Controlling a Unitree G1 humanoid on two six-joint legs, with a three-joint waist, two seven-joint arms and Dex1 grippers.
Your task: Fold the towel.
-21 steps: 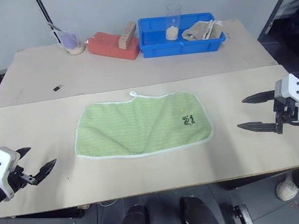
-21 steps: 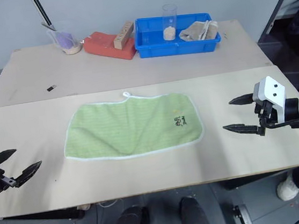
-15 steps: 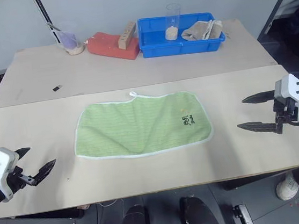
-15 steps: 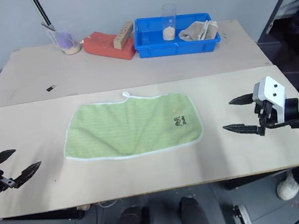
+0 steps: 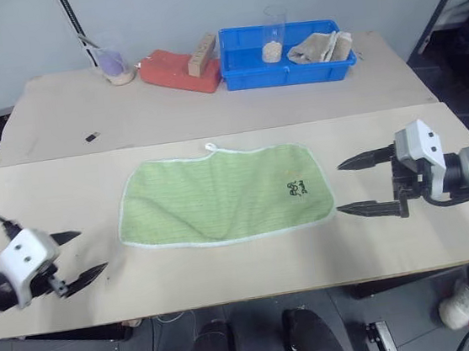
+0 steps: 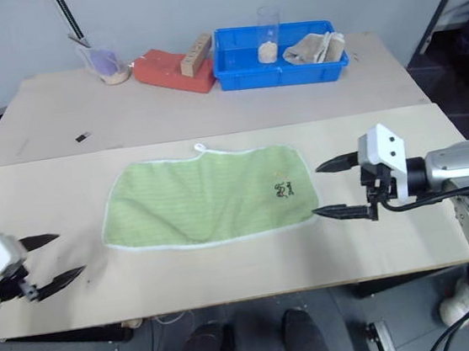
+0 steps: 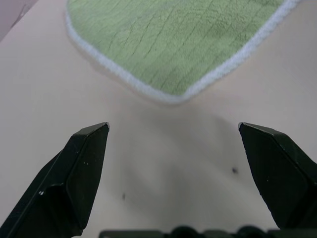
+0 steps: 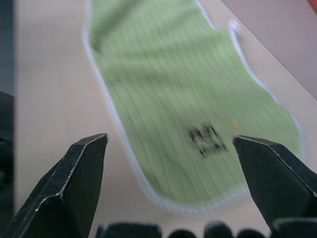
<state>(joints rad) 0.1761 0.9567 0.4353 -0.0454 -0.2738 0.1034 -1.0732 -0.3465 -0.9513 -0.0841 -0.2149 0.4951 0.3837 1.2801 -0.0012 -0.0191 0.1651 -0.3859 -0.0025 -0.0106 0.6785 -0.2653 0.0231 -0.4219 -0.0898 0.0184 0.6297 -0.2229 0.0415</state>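
Note:
The towel (image 5: 224, 195), light green with a white trim, lies spread flat on the near table with its small loop at the far edge and a dark logo (image 5: 295, 189) toward its right side. My right gripper (image 5: 343, 187) hovers open just off the towel's right edge, fingers pointing at it. Off the towel's left near corner (image 7: 171, 94), my left gripper (image 5: 76, 258) is open, a short way from the cloth, with nothing between its fingers.
On the far table stand a blue bin (image 5: 284, 54) holding a beige-grey cloth and a clear cup, a red block (image 5: 173, 68) with a wooden piece, and a cup with purple contents (image 5: 112, 66). A seam runs between the two tables.
My right gripper has moved left, up to the towel's right edge. My left gripper has shifted right toward the towel's left near corner. The towel lies as before.

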